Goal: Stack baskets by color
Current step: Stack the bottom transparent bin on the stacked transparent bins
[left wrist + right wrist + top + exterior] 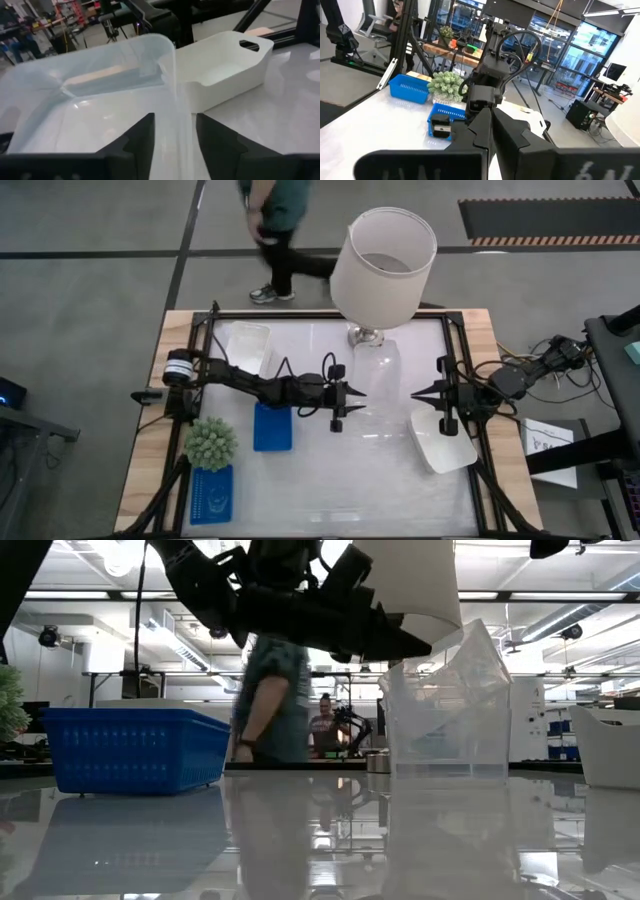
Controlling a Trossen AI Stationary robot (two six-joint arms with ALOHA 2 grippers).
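stacking looks barely begun; one clear basket sits tilted, partly inside another.

blue pair: one perforated blue plastic basket [272, 427] lies flat left of centre, a second blue mesh basket [212, 495] lies at the near left corner, just in front of the spiky green ball plant [211, 442]. near each other, not stacked.

white: a shallow opaque white tray [247, 346] at the far left, and a deeper opaque white basket with a handle slot [442, 442] at the right. well apart.

clear: a transparent plastic basket [375, 375] at table centre, beside the base of the large white lampshade lamp [381, 267]. low view shows it tilted, partly inside another clear basket.

left gripper [345, 403] at the clear basket; wrist view has its two fingers [142, 137] straddling the clear rim with a narrow gap, not visibly pinched. judged: working on the clear basket.

right gripper [432, 396] waits over the white basket's edge, fingers pressed together, holding nothing.

left to do: likely all three colours.

writing: none legible anywhere.
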